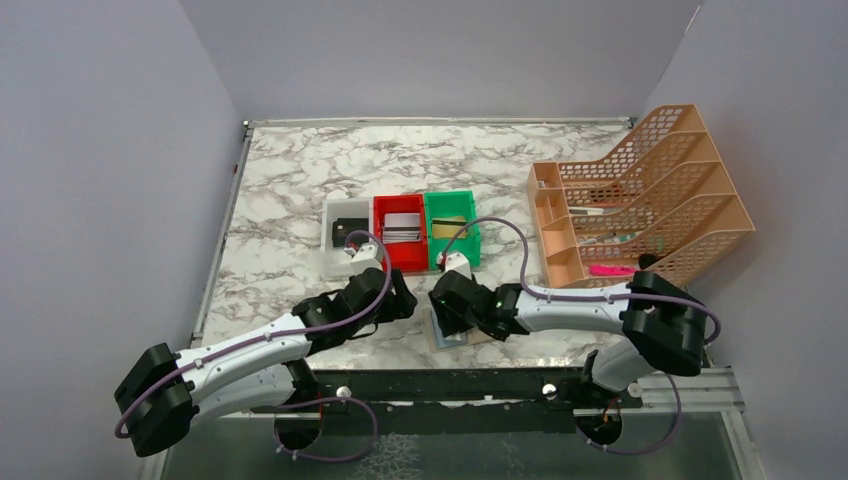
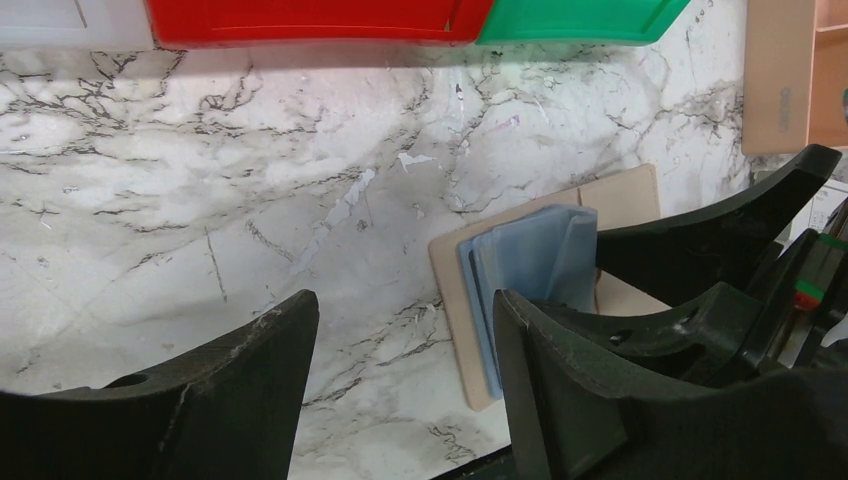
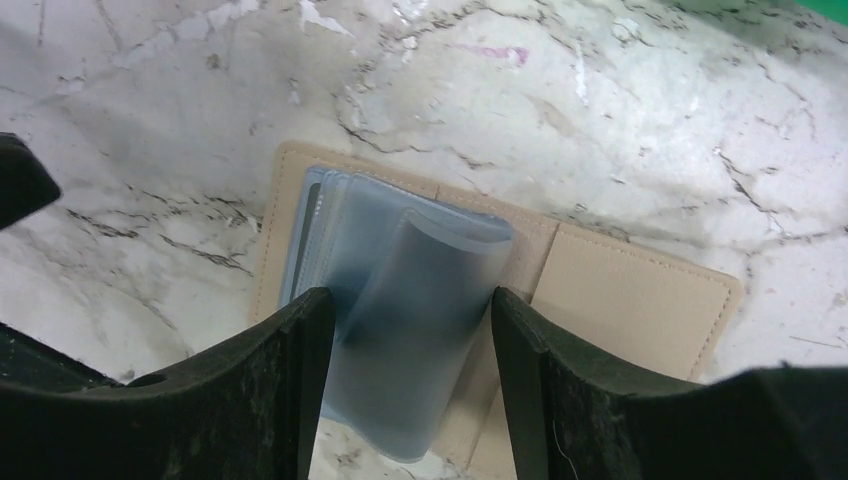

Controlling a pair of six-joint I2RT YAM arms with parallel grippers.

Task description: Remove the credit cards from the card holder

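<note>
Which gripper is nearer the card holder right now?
Right. The right gripper is directly above the open card holder, jaws open either side of its blue sleeves. The left gripper is off the holder's left edge, jaws open mostly over the marble table.

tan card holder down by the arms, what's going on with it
The small tan folding card holder lies open on the white marble table, its bluish translucent plastic sleeves fanned up. The right end effector is just above it, open, with its fingers either side of the curled top sleeve. The left end effector is open too, over bare marble just beside the holder. Neither holds a card.
</note>
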